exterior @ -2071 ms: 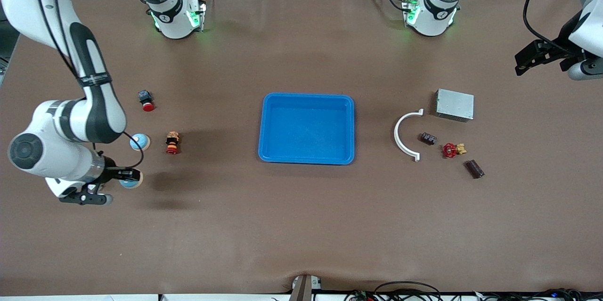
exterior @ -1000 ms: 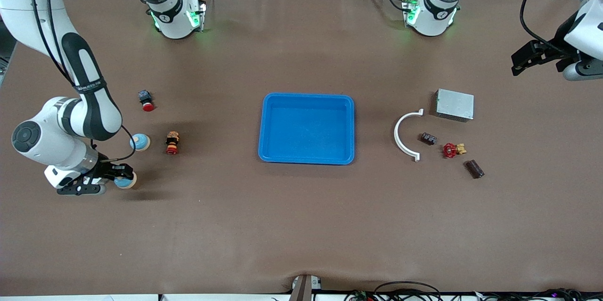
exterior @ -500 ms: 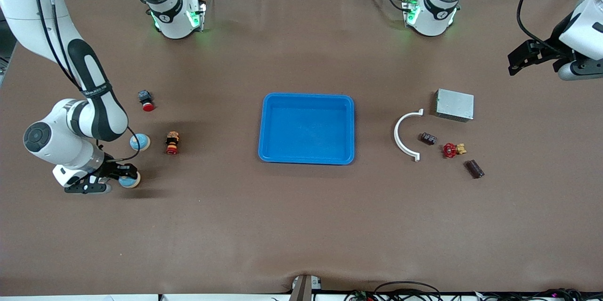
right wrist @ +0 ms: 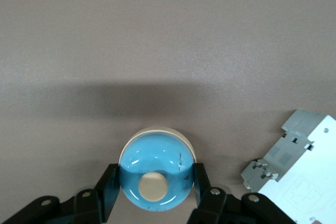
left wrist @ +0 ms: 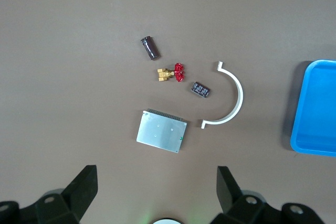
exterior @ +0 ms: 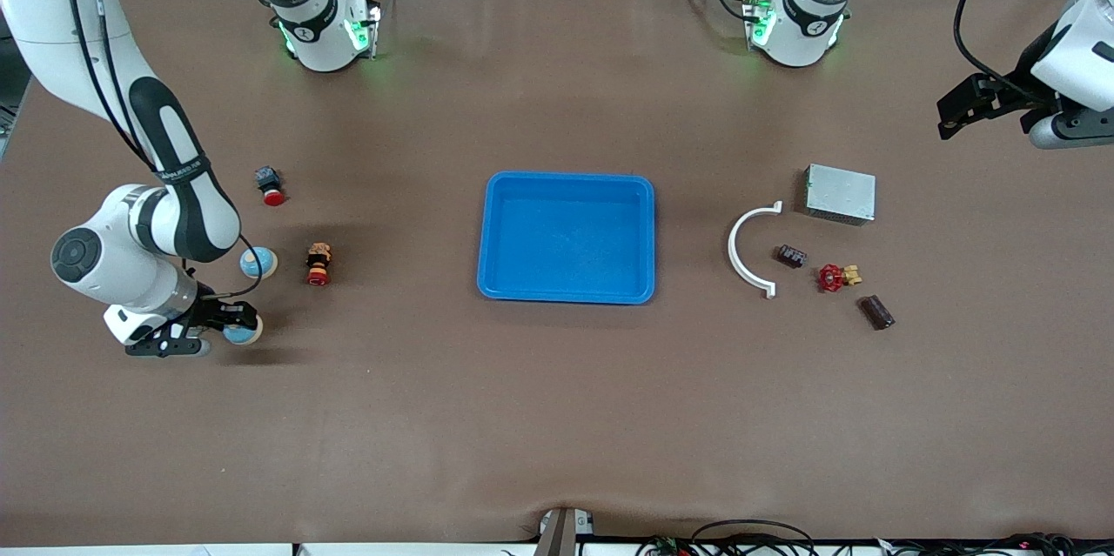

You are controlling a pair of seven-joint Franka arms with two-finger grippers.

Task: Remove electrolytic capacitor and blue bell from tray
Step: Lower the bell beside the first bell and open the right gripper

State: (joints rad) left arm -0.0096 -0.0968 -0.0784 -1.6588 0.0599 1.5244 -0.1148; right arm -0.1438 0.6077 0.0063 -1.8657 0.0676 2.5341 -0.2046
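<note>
Bell [right wrist: 156,171], blue-domed, sits clamped in the right claw [exterior: 228,320] above the tabletop [exterior: 557,417] at the right arm's end. Left claw [exterior: 957,110] waits wide open, empty, near the capacitor [left wrist: 150,47], well apart from the blue tray [exterior: 566,184].

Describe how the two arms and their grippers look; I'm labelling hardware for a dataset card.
Both arms have glossy white shells with black joint bands; a thin black cable runs along the right arm. Green lights glow at each base. The right gripper and left gripper are matte black, with two blocky fingers showing round screw holes.
</note>
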